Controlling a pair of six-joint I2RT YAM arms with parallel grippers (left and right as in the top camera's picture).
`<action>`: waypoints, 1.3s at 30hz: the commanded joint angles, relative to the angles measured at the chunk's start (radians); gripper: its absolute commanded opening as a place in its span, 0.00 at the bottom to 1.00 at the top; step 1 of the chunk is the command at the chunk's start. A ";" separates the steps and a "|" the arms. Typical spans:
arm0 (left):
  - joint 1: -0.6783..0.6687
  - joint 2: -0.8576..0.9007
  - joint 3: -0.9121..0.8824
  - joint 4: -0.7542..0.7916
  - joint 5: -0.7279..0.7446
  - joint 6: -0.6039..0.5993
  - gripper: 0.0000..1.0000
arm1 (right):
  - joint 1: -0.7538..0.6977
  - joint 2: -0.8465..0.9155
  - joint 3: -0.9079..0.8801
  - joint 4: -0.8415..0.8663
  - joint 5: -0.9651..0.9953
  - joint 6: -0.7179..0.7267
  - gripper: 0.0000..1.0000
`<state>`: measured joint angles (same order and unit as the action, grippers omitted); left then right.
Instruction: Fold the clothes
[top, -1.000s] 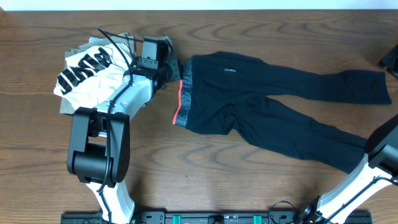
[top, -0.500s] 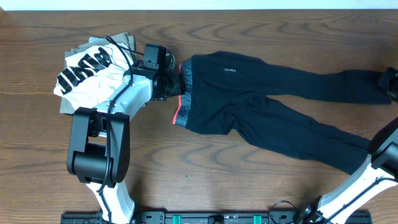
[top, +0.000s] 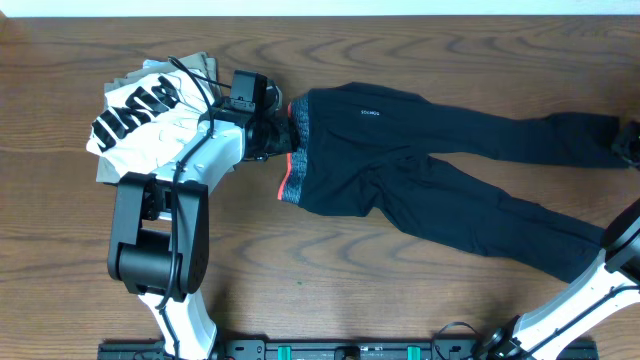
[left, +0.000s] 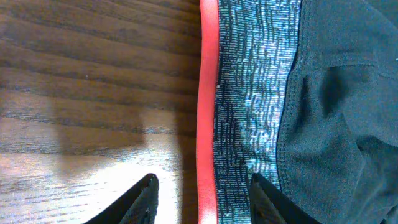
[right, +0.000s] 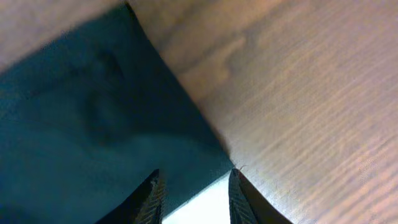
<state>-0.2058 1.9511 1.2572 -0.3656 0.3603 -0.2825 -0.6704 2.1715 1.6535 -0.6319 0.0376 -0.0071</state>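
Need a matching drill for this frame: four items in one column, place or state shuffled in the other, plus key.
Column one
1. white shirt
2. waistband
3. left tool
4. right tool

Column two
A. open, over a corner of the leggings cuff
B. grey heathered, edged in coral-red
C. open, fingers either side of the coral-red edge
D. far left in the overhead view, bold black lettering

Pairs: 1-D, 2-B, 3-C, 4-A
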 joint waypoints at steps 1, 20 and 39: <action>0.003 -0.011 0.007 0.000 0.006 0.021 0.48 | -0.007 0.042 0.001 0.019 -0.024 -0.045 0.32; 0.003 -0.011 0.007 0.008 0.006 0.020 0.48 | -0.018 0.121 0.002 0.067 -0.027 -0.099 0.17; 0.003 -0.011 0.007 0.008 0.006 0.020 0.48 | -0.016 -0.051 0.002 0.007 0.038 -0.031 0.03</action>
<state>-0.2058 1.9514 1.2572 -0.3588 0.3607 -0.2802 -0.6769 2.1872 1.6539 -0.6189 0.0612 -0.0563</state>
